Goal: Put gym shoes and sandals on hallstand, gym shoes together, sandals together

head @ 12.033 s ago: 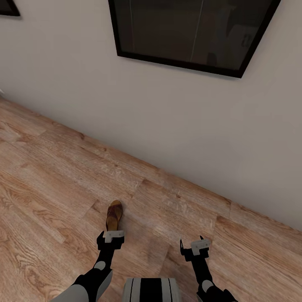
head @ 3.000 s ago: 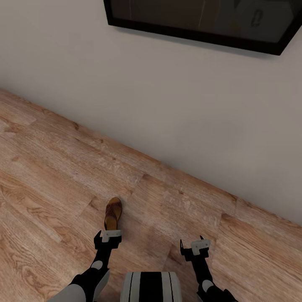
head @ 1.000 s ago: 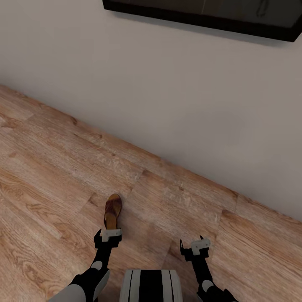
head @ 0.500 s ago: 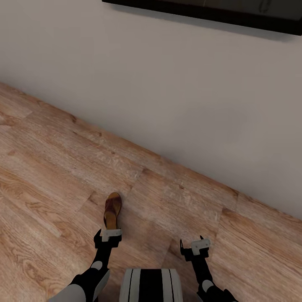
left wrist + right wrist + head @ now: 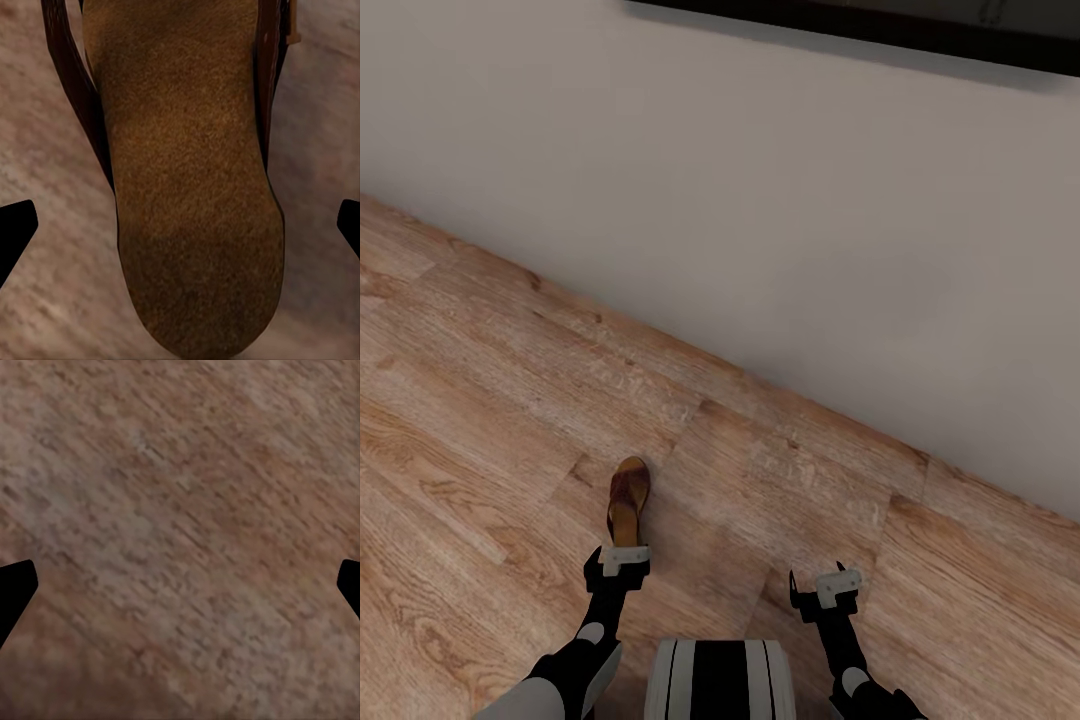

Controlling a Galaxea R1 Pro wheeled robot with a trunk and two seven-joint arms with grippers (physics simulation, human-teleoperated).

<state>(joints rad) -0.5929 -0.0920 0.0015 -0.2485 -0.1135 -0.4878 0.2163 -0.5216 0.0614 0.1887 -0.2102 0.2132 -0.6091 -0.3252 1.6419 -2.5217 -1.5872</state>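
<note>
One brown sandal (image 5: 628, 497) lies on the wood-plank corridor floor (image 5: 480, 420), toe pointing toward the wall. My left gripper (image 5: 623, 556) hangs just behind its heel. In the left wrist view the tan footbed of the sandal (image 5: 195, 187) lies between the two fingertips (image 5: 15, 229), which stand wide apart and clear of it, so the gripper is open. My right gripper (image 5: 832, 585) is open over bare floor (image 5: 180, 510), with nothing between its fingers. The gym shoes, the other sandal and the hallstand are out of view.
A plain pale wall (image 5: 760, 200) runs diagonally across the far side, meeting the floor close beyond the sandal. The lower edge of a dark framed panel (image 5: 920, 30) hangs high on it. My trunk (image 5: 720, 680) sits between the arms.
The whole view has slid a little, and the dark frame has slipped further up out of the picture. The sandal and both grippers keep their places relative to one another.
</note>
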